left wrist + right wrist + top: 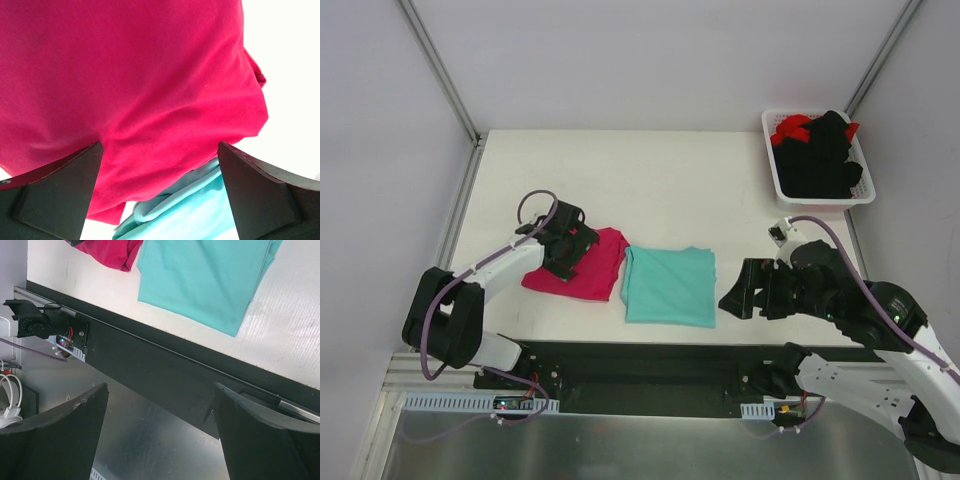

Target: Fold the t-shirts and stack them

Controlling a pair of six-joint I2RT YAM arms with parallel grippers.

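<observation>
Stacking step, by the look: hovers with left tool [572, 250] spread wide, empty, low over folded magenta t-shirt [595, 270], just beside folded teal t-shirt [670, 286] on bench [650, 180]. Holds right tool [738, 288] released, clear of cloth. Likely calls for pinching magenta's edge, then lifting onto teal.

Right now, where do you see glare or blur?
Top external: evenly lit and sharp. Left wrist: the table beside the pink t-shirt is blown out white. Right wrist: the teal t-shirt is sharp, the near jaws dark.
</observation>
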